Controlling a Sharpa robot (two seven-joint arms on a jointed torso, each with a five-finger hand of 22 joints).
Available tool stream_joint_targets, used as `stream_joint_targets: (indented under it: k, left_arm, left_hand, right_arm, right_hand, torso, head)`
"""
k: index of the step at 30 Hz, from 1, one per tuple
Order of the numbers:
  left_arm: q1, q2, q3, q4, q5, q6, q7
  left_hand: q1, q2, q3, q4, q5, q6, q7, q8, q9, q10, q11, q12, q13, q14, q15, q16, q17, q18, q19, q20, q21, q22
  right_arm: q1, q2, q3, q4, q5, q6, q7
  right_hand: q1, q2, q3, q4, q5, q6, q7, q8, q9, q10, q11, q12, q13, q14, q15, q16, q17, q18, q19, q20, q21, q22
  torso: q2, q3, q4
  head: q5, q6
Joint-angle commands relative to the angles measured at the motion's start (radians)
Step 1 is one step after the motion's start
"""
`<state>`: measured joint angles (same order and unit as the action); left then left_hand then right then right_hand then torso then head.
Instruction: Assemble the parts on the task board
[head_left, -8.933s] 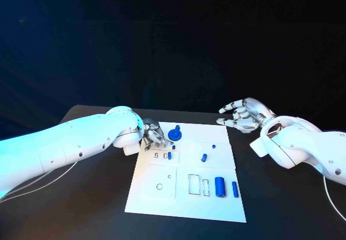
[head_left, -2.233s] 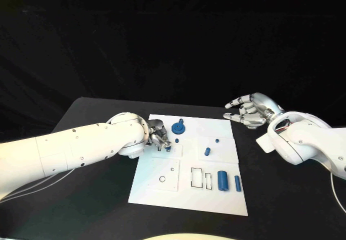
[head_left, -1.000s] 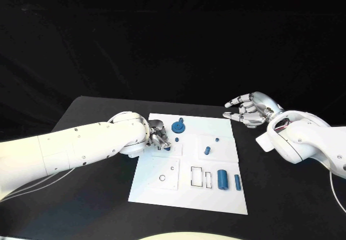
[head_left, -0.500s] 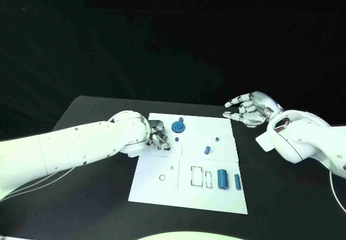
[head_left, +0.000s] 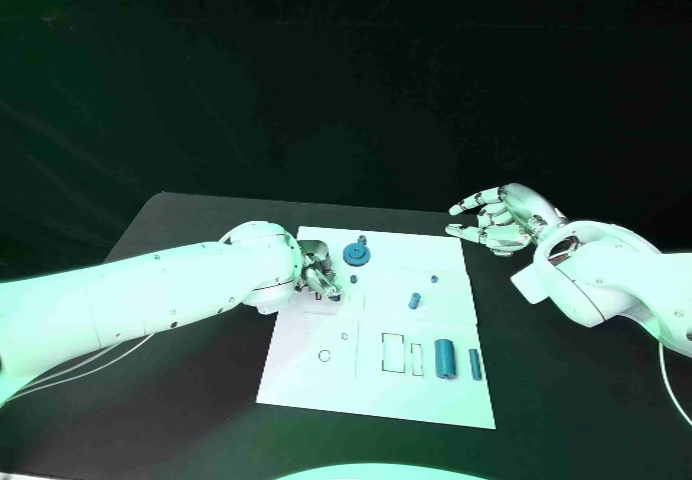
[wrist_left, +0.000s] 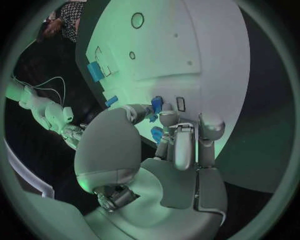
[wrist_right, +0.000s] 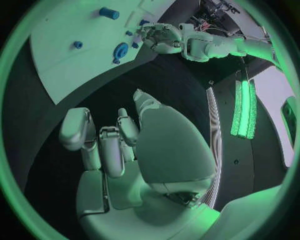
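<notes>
The white task board (head_left: 325, 385) lies mid-table. My left hand (head_left: 317, 274) hovers over its far left part and pinches a small blue part (wrist_left: 156, 105) between thumb and fingertip, right beside a small rectangular slot (wrist_left: 180, 104). Just beyond the hand sit a blue gear-like disc (head_left: 356, 256) and a small peg (head_left: 361, 240). My right hand (head_left: 496, 220) hovers off the board's far right corner, fingers apart and empty. A short blue cylinder (head_left: 414, 300) and a tiny stud (head_left: 433, 277) lie mid-board.
Near the board's front right a thick blue cylinder (head_left: 446, 352) and a slim blue bar (head_left: 475, 364) lie beside two rectangular slots (head_left: 392, 352). A ring-shaped hole (head_left: 325, 355) is at front left. Black table (head_left: 173, 400) surrounds the board.
Over the last second my left hand stays at the same spot over the board with the small part in its fingertips. The right hand has not moved.
</notes>
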<state>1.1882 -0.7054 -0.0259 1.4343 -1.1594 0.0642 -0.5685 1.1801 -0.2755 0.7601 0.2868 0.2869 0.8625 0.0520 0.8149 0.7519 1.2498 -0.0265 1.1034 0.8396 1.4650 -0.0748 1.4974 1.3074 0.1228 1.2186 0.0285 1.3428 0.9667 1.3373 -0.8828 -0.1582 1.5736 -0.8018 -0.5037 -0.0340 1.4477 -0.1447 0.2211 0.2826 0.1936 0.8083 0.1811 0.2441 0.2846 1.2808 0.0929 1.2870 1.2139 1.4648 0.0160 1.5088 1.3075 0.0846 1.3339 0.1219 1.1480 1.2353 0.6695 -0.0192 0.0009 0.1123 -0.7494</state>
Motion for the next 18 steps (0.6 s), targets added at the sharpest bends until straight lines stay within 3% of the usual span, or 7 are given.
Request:
stream_joint_targets:
  k: [1, 7, 11, 18]
  left_arm:
    - [-0.003, 0.005, -0.003, -0.003, 0.015, 0.016, -0.009]
    - [-0.003, 0.01, -0.003, -0.006, 0.025, 0.015, -0.008]
    - [-0.003, 0.012, -0.003, -0.009, 0.029, 0.012, -0.007]
    - [-0.003, 0.014, -0.003, -0.016, 0.032, 0.01, -0.006]
  left_hand:
    - [-0.012, 0.005, 0.205, -0.212, 0.004, 0.013, -0.006, 0.007, 0.006, 0.006, -0.001, 0.001, 0.003, 0.07, -0.009, 0.005, 0.128, -0.007, 0.007, 0.001, 0.005, 0.004]
    - [-0.023, 0.009, 0.197, -0.208, 0.0, 0.016, -0.009, 0.007, 0.009, 0.012, -0.003, 0.005, 0.007, 0.071, -0.01, 0.008, 0.132, -0.008, 0.009, 0.0, 0.007, 0.008]
    - [-0.058, 0.011, 0.139, -0.183, -0.017, 0.022, -0.021, 0.002, 0.013, 0.025, -0.011, 0.013, 0.019, 0.074, -0.015, 0.013, 0.141, -0.01, 0.012, -0.002, 0.006, 0.017]
    - [-0.067, 0.015, 0.12, -0.173, -0.017, 0.026, -0.024, -0.001, 0.014, 0.028, -0.012, 0.016, 0.025, 0.075, -0.017, 0.014, 0.144, -0.011, 0.015, -0.003, 0.006, 0.02]
  right_arm:
    - [-0.001, 0.0, 0.0, 0.001, -0.005, 0.012, 0.011]
    - [-0.001, 0.0, 0.0, 0.001, -0.005, 0.012, 0.011]
    - [-0.001, 0.001, 0.0, 0.001, -0.004, 0.011, 0.011]
    - [-0.001, 0.001, 0.0, 0.0, -0.004, 0.011, 0.012]
  right_hand:
    - [-0.007, 0.006, 0.005, -0.002, 0.002, 0.006, -0.002, 0.004, 0.002, 0.004, -0.001, 0.0, 0.0, 0.065, 0.0, -0.002, 0.11, 0.016, 0.002, -0.002, -0.002, 0.0]
    - [-0.007, 0.006, 0.005, -0.002, 0.002, 0.006, -0.002, 0.004, 0.002, 0.004, -0.001, 0.0, 0.0, 0.065, 0.0, -0.002, 0.11, 0.016, 0.002, -0.002, -0.002, 0.0]
    - [-0.009, 0.007, 0.006, -0.001, 0.002, 0.006, -0.002, 0.004, 0.002, 0.002, -0.001, -0.002, -0.003, 0.065, 0.0, -0.003, 0.108, 0.016, 0.002, -0.002, -0.003, -0.001]
    - [-0.009, 0.007, 0.006, -0.001, 0.002, 0.006, -0.002, 0.004, 0.002, 0.002, -0.001, -0.002, -0.003, 0.065, 0.0, -0.003, 0.108, 0.016, 0.002, -0.002, -0.003, -0.001]
  torso:
    - [0.001, 0.0, 0.0]
    - [0.0, -0.0001, 0.0008]
    - [0.0, 0.0, 0.0005]
    - [0.0, -0.0004, 0.0009]
  head:
    - [0.0, 0.0]
    - [-0.001, -0.003]
    - [-0.001, -0.003]
    - [-0.002, -0.003]
